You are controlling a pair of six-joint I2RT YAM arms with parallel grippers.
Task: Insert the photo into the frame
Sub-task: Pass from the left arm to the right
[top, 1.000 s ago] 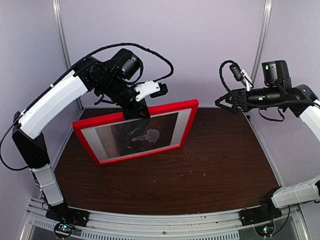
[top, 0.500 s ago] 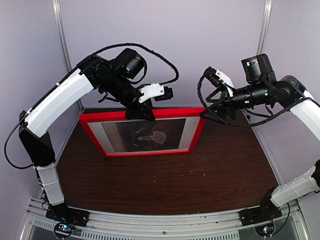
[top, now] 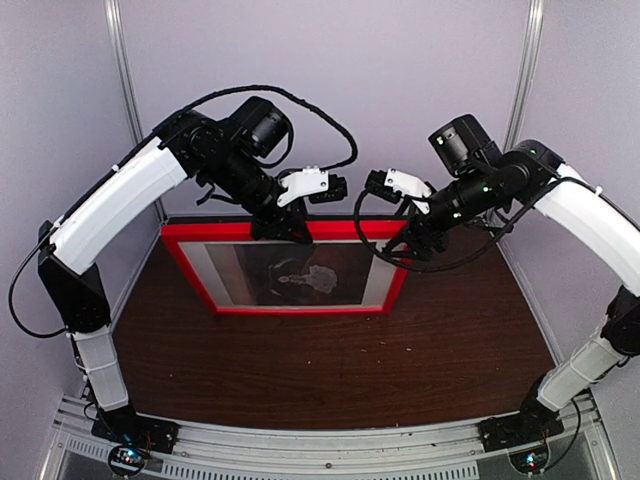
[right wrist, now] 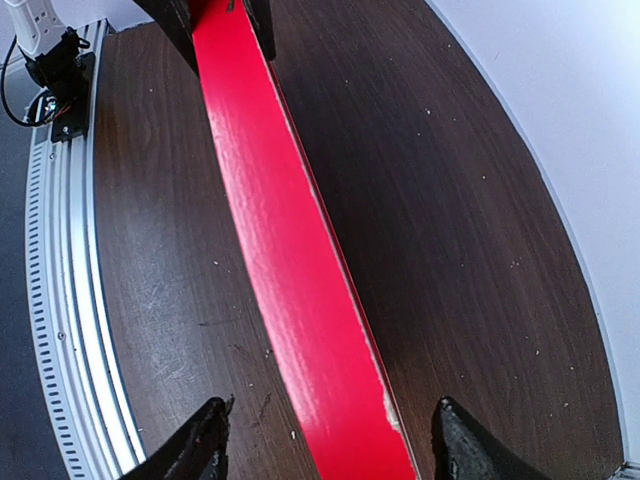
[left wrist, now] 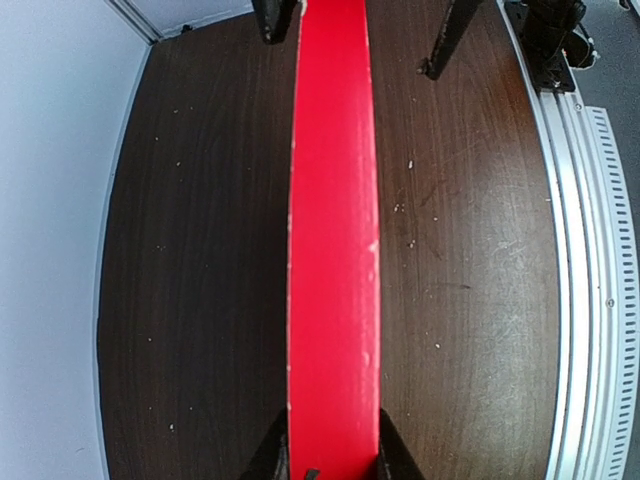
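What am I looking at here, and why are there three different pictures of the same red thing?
These are two robot arms bolted to the near edge of a dark table. The wide picture comes from a fixed camera above and behind them. The other two come from small cameras on each wrist, looking past that arm's own fingers. The red thing is the frame, held upright; the wrist views show only its top edge. Inside it show a white mat and the photo, dark with a small pale figure. The left gripper is shut on the frame's top edge. The right gripper straddles that edge near the corner, jaws open, not touching it.
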